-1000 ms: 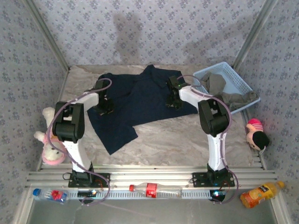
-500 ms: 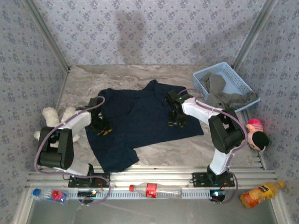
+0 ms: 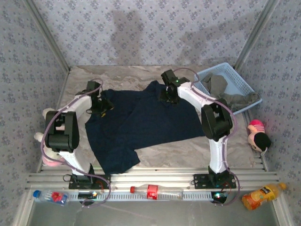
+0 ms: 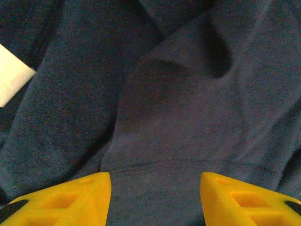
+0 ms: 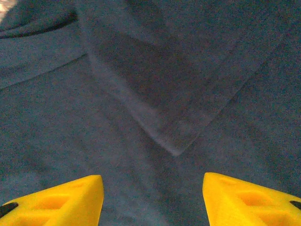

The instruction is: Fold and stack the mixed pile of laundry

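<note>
One navy shirt [image 3: 141,122] at centre, one grey garment [image 3: 218,87] in basket [image 3: 241,81] at 2 o'clock, left gripper [image 4: 155,188] and right gripper [image 5: 153,190] spread wide, marbled table [image 3: 188,146], patterned walls [image 3: 155,33].

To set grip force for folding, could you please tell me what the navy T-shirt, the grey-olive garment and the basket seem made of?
The navy T-shirt: soft matte knit, probably cotton jersey; it creases and shows a stitched hem. The grey-olive garment: limp matte cloth, weave too small to tell. The basket: rigid light blue plastic, judging by its slotted walls.
</note>
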`<state>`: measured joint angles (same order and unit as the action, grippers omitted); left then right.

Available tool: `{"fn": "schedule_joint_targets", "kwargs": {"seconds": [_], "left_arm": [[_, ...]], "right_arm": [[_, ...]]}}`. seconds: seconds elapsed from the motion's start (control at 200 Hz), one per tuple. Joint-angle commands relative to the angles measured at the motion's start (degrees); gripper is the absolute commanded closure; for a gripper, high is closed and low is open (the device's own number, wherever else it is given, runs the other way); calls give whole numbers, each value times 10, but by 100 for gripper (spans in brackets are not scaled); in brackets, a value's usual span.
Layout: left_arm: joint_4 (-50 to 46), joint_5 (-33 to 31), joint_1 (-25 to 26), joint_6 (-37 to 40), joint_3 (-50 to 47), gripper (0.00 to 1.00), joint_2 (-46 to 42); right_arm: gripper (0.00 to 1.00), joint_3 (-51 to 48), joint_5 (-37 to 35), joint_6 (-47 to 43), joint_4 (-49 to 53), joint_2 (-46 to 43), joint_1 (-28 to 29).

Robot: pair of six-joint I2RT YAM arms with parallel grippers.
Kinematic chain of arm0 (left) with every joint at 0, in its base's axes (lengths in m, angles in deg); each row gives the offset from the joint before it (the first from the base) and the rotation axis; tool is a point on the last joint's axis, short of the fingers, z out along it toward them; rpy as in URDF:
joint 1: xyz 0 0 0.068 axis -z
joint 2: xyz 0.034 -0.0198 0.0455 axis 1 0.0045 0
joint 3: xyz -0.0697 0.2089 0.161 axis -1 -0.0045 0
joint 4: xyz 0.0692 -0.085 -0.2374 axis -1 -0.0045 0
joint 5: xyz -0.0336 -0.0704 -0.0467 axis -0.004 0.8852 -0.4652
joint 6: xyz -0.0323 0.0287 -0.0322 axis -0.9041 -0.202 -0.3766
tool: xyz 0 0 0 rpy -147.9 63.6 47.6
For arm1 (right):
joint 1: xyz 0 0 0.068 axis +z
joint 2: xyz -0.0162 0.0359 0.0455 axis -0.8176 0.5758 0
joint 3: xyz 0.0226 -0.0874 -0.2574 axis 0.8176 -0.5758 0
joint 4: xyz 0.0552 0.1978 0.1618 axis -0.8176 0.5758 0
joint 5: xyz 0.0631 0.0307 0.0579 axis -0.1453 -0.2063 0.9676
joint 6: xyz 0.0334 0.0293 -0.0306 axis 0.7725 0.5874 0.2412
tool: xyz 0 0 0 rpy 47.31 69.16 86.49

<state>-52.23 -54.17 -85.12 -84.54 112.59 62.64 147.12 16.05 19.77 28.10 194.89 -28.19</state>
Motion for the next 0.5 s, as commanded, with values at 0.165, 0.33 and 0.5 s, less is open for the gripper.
{"fn": "schedule_joint_targets", "kwargs": {"seconds": [0.165,0.33,0.5], "left_arm": [[-7,-34,20,25,-5,46,18],[-15,-57,33,34,-1,49,25],[-22,-67,36,37,10,68,34]], "right_arm": [[38,18,33,2,-19,36,-25],[38,30,42,19,-29,68,-27],[40,70,51,25,-17,106,-29]]}}
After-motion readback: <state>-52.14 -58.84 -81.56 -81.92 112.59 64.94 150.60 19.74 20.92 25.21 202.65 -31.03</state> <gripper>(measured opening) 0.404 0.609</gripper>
